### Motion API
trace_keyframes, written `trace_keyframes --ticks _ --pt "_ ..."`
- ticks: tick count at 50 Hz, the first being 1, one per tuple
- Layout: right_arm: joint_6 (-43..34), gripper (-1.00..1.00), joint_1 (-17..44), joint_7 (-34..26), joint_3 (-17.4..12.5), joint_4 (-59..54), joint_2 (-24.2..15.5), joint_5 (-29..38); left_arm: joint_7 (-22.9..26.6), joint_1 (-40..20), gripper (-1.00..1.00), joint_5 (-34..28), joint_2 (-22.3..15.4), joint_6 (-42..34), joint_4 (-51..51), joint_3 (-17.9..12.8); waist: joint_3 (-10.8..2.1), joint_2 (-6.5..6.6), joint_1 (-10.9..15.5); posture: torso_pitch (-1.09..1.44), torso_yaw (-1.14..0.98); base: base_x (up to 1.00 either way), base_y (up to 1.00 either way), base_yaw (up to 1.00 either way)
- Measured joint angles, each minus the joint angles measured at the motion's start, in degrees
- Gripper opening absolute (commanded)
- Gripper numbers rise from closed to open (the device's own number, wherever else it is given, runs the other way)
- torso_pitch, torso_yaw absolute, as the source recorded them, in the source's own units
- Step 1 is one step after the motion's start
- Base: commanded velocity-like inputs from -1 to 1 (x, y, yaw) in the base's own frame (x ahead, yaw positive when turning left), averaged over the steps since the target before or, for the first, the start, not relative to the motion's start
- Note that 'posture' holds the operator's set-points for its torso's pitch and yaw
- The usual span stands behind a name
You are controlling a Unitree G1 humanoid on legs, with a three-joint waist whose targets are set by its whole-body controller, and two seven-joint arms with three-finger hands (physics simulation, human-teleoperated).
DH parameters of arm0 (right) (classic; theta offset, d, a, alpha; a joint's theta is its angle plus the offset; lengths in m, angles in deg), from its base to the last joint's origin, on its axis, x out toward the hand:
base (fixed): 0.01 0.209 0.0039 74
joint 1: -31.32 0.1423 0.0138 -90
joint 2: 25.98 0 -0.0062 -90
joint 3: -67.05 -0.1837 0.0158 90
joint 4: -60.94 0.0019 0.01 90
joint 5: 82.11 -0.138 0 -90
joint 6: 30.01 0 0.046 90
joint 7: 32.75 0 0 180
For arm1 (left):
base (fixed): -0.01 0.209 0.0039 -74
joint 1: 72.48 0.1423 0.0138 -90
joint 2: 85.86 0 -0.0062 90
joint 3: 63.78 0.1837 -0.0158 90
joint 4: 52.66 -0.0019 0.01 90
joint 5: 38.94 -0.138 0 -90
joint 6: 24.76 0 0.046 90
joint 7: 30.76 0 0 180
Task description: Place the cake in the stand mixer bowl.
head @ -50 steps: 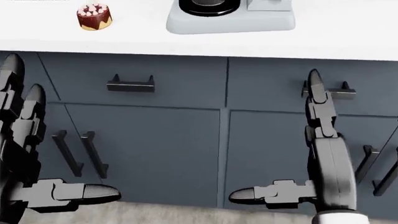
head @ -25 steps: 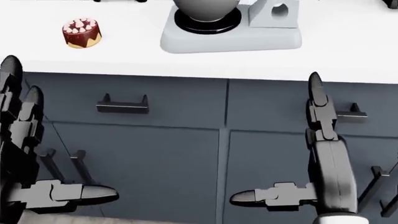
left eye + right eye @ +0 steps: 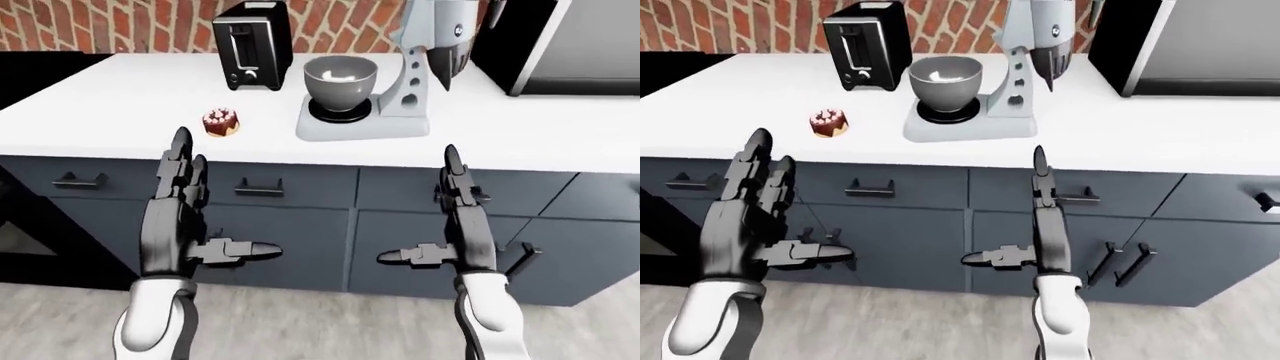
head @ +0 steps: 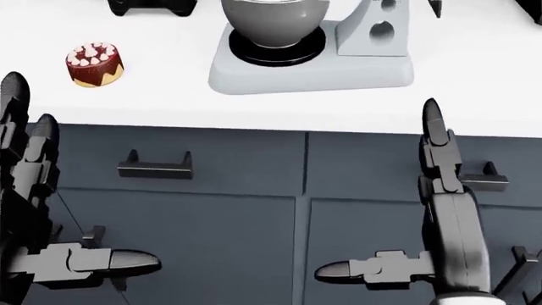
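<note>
In the left-eye view, the little cake (image 3: pixel 221 122) sits on the white counter (image 3: pixel 120 97), left of the mixer bowl (image 3: pixel 340 77) and near the toaster (image 3: pixel 252 34). The left hand (image 3: pixel 190 225) and right hand (image 3: pixel 462 225) are both spread wide and hold nothing, low by the cupboards.

In the head view, the cake looks soft and light with frosting on top. I think it squashes easily, so hold its sides gently.
</note>
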Motion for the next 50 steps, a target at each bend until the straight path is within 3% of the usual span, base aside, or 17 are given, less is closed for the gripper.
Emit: trace_keyframes --ticks 2,4,6,11,15,16,19,21,25,27,33,37,40,42,45,50 --pt "0.19 1.0 0.16 -0.04 0.17 0.26 0.14 0.0 0.03 -0.09 1.0 0.04 -0.16 0.16 0.25 -0.11 -0.53 2.11 0.0 0.0 0.0 0.11 0.0 0.0" --pt "0.17 1.0 -0.11 -0.27 1.04 -0.51 0.53 -0.1 -0.1 0.22 1.0 -0.1 -0.32 0.24 -0.65 -0.86 -0.33 1.15 0.6 0.0 0.0 0.1 0.0 0.0" --pt "-0.14 1.0 -0.51 -0.59 1.3 -0.84 0.47 -0.22 -0.33 0.67 1.0 -0.29 -0.26 -0.34 -1.09 -1.18 -0.27 1.05 0.92 0.0 0.0 0.09 0.0 0.0" --pt "0.02 1.0 -0.2 -0.39 0.51 0.04 0.32 -0.14 -0.36 0.32 1.0 -0.33 -0.26 -0.14 -0.32 -0.78 -0.44 -1.83 0.98 0.0 0.0 0.1 0.0 0.0" --pt "0.67 1.0 -0.17 -0.3 0.51 0.68 0.16 -0.17 -0.29 0.08 1.0 -0.3 -0.08 0.39 -0.22 -0.61 -0.96 -5.21 0.91 0.0 0.0 0.1 0.0 0.0" --pt "0.71 1.0 -0.3 -0.24 0.06 0.52 -0.08 -0.14 -0.2 0.18 1.0 -0.22 0.25 0.44 -0.56 -0.14 -0.65 -4.47 0.49 0.0 0.0 0.1 0.0 0.0" --pt "0.06 1.0 -1.19 0.04 -0.82 -0.32 -0.01 -0.07 0.2 0.66 1.0 0.07 0.22 -0.09 -1.36 0.51 -0.36 -4.25 0.1 0.0 0.0 0.1 0.0 0.0" --pt "-0.23 1.0 -1.45 0.08 -0.92 0.1 0.01 -0.13 0.18 0.5 1.0 0.07 0.11 -0.27 -1.15 0.12 -0.34 -3.42 0.2 0.0 0.0 0.09 0.0 0.0" --pt "0.44 1.0 -1.77 0.05 -1.11 1.54 -0.03 -0.33 -0.03 0.25 1.0 -0.09 0.08 0.36 -0.24 -0.06 0.08 -0.49 0.14 0.0 0.0 0.1 0.0 0.0" --pt "0.69 1.0 -1.87 0.04 -1.27 2.05 -0.04 -0.38 -0.03 0.24 1.0 -0.11 0.05 0.63 0.02 0.01 -0.37 1.87 0.03 0.0 0.0 0.1 0.0 0.0" --pt "0.23 1.0 -2.12 -0.57 -0.08 0.37 0.42 -0.64 -0.44 0.85 1.0 -0.53 -0.15 -0.27 -1.08 -0.99 -0.52 0.32 1.19 0.0 0.0 0.11 0.0 0.0" --pt "0.68 1.0 -1.54 -0.3 -0.53 1.3 0.34 -0.52 -0.35 0.55 1.0 -0.46 -0.19 0.28 -0.31 -0.7 -0.37 -2.37 1.2 0.0 0.0 0.1 0.0 0.0" --pt "1.16 1.0 -1.36 -0.2 -0.45 1.69 0.27 -0.51 -0.29 0.3 1.0 -0.43 -0.18 0.59 -0.06 -0.7 -0.9 -5.46 1.11 0.0 0.0 0.1 0.0 0.0" --pt "1.1 1.0 -1.51 -0.06 -1.19 0.92 -0.08 -0.44 -0.08 0.59 1.0 -0.25 0.33 0.53 -0.64 0.19 -0.39 -4.29 0.37 0.0 0.0 0.11 0.0 0.0" --pt "0.29 1.0 -2.03 0.15 -1.59 0.22 -0.01 -0.33 0.27 0.75 1.0 -0.02 0.21 -0.11 -1.25 0.42 -0.5 -4.27 0.09 0.0 0.0 0.1 0.0 0.0" --pt "0.73 1.0 -1.62 0.14 -1.15 1.06 0.0 -0.33 0.03 0.26 1.0 -0.22 0.09 0.41 -0.5 -0.04 0.08 -0.75 0.14 0.0 0.0 0.1 0.0 0.0"
